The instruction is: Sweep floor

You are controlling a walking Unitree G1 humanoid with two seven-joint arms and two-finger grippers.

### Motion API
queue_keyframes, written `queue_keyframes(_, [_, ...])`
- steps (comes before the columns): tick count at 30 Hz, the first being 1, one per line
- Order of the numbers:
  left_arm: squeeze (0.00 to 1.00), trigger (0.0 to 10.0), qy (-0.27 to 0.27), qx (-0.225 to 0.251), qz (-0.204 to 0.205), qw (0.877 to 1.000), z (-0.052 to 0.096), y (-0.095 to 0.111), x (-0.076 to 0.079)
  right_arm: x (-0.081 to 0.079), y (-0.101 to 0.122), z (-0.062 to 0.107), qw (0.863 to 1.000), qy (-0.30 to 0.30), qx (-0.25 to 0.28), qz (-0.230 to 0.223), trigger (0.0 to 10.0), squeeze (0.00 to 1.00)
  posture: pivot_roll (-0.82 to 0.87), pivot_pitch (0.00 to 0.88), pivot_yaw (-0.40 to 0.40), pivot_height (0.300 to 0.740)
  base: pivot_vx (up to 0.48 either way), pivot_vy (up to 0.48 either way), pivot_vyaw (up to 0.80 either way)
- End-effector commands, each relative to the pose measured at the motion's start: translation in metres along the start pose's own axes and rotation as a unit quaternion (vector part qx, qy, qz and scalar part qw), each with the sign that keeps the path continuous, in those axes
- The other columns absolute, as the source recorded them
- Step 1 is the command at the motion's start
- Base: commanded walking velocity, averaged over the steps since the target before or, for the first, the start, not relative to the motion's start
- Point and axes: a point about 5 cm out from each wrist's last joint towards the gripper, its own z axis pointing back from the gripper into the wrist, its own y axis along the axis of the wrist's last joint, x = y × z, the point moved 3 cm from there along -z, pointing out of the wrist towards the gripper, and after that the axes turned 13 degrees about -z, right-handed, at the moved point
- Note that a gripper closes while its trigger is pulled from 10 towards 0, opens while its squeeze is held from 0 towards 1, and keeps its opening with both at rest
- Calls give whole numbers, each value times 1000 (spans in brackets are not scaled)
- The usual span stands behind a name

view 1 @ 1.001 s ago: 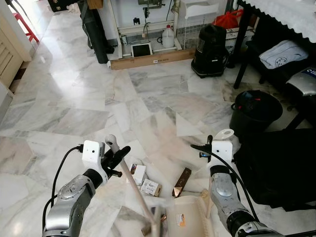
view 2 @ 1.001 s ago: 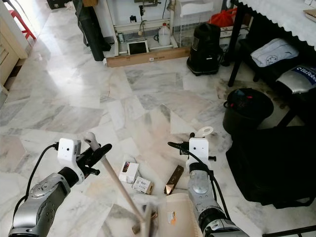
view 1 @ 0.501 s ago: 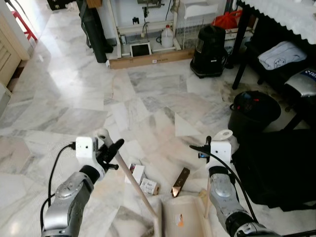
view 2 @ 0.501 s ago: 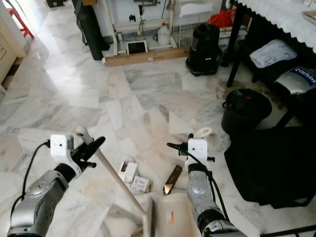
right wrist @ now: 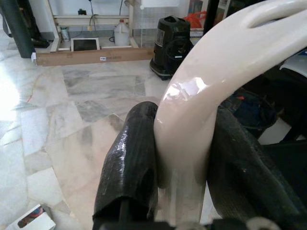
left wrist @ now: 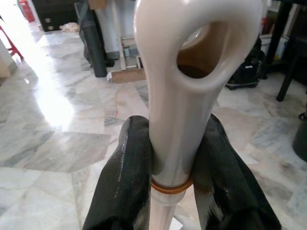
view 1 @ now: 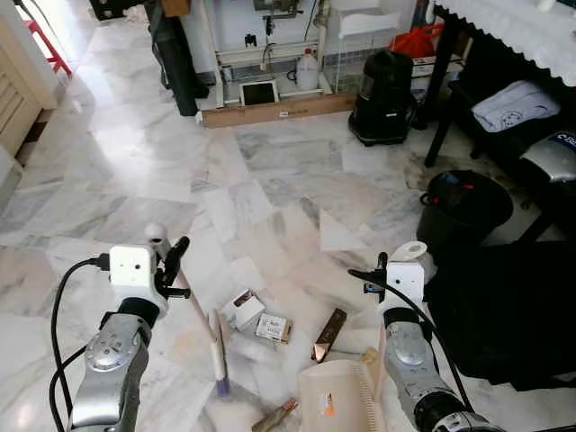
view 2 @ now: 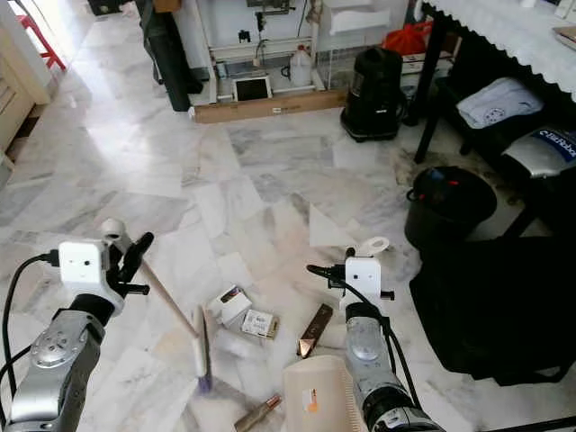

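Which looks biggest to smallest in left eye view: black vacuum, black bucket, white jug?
1. black bucket, slightly larger, but it sits nearer the camera, so its lead over the vacuum is unsure
2. black vacuum
3. white jug, clearly smallest

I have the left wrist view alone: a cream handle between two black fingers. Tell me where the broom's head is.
Observer: The broom slants down from the left gripper; its head sits on the marble floor, left of two small boxes.
Operator: Report the other arm.
Observer: The right gripper is shut on the dustpan handle; the cream dustpan lies low in front of the robot.
Operator: Name the litter nearest the pan.
Observer: A brown wrapper lies just beyond it, and a thin stick-like piece to its left.
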Motion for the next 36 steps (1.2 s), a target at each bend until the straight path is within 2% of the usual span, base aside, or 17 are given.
queue_keyframes(1, [0, 10000, -8, 11, 6, 1000, 1, 7, 1, 10, -29, 16, 998, -16, -65, 7, 10000, 0, 201, 70, 57, 740, 0, 0, 0])
queue_keyframes(4, [0, 10000, -13, 4, -10, 1000, 2, 3, 2, 9, -30, 16, 998, -15, -66, 7, 10000, 0, 201, 66, 56, 740, 0, 0, 0])
queue_keyframes(5, [0, 10000, -22, -15, -33, 999, 3, -4, 3, 9, -30, 17, 998, -15, -67, 7, 10000, 0, 203, 63, 56, 740, 0, 0, 0])
queue_keyframes(8, [0, 10000, -45, -41, -55, 997, 4, -14, 5, 8, -31, 17, 998, -14, -68, 7, 10000, 0, 207, 62, 56, 740, 0, 0, 0])
queue_keyframes(11, [0, 10000, -79, -72, -124, 987, 6, -26, 8, 8, -31, 17, 998, -14, -68, 7, 10000, 0, 205, 62, 56, 740, 0, 0, 0])
queue_keyframes(15, [0, 10000, -88, -81, -170, 978, 4, -29, 9, 7, -30, 16, 998, -14, -67, 6, 10000, 0, 207, 66, 58, 740, 0, 0, 0])
queue_keyframes(16, [0, 10000, -101, -98, -198, 970, 5, -36, 11, 7, -29, 15, 998, -15, -66, 5, 10000, 0, 207, 69, 59, 740, 0, 0, 0])
queue_keyframes(18, [0, 10000, -116, -121, -207, 964, 7, -43, 14, 7, -28, 15, 998, -15, -65, 5, 10000, 0, 207, 71, 59, 740, 0, 0, 0])
queue_keyframes(21, [0, 10000, -145, -160, -188, 958, 11, -58, 21, 6, -28, 14, 998, -15, -65, 4, 10000, 0, 208, 77, 61, 740, 0, 0, 0])
queue_keyframes(22, [0, 10000, -153, -169, -167, 959, 12, -61, 23, 6, -28, 14, 998, -15, -66, 4, 10000, 0, 207, 78, 62, 740, 0, 0, 0])
queue_keyframes(24, [0, 10000, -154, -170, -160, 960, 11, -61, 24, 6, -28, 14, 998, -15, -66, 4, 10000, 0, 207, 78, 62, 740, 0, 0, 0])
queue_keyframes(25, [0, 10000, -142, -155, -130, 969, 6, -57, 24, 6, -28, 14, 998, -16, -66, 3, 10000, 0, 209, 82, 63, 740, 0, 0, 0])
queue_keyframes(28, [0, 10000, -105, -133, -70, 983, -5, -53, 19, 5, -27, 13, 998, -16, -65, 2, 10000, 0, 202, 87, 63, 740, 0, 0, 0])
queue_keyframes(31, [0, 10000, -82, -121, -49, 988, -11, -50, 15, 5, -26, 13, 998, -16, -63, 2, 10000, 0, 199, 91, 62, 740, 0, 0, 0])
queue_keyframes(32, [0, 10000, -68, -104, -35, 992, -16, -45, 13, 5, -26, 12, 998, -16, -62, 1, 10000, 0, 190, 94, 62, 740, 0, 0, 0])
queue_keyframes(36, [0, 10000, -68, -74, -2, 995, -24, -34, 18, 7, -25, 12, 998, -18, -60, 2, 10000, 0, 184, 101, 60, 740, 0, 0, 0])
